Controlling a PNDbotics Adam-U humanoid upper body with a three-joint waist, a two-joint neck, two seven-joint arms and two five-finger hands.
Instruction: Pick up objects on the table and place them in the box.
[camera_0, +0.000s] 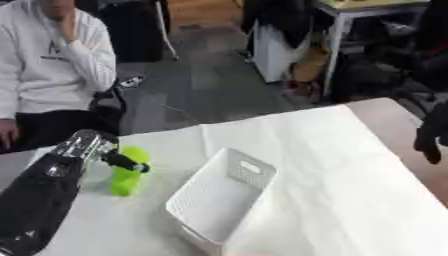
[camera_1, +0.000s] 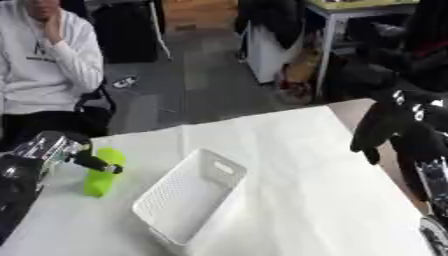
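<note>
Now left hand (camera_0: 122, 162) closed round green object (camera_0: 129, 180), white box (camera_0: 223, 197) just to its right, right hand (camera_1: 394, 125) farther right, fingers hanging relaxed, holding nothing

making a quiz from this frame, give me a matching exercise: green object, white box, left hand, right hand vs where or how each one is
Things:
1. green object
2. white box
3. left hand
4. right hand

States:
A. raised over the table's right edge, holding nothing
B. standing on the table's left part
C. at the green object's upper part
D. lying askew mid-table, nothing visible inside

Pairs: 1-B, 2-D, 3-C, 4-A
</note>
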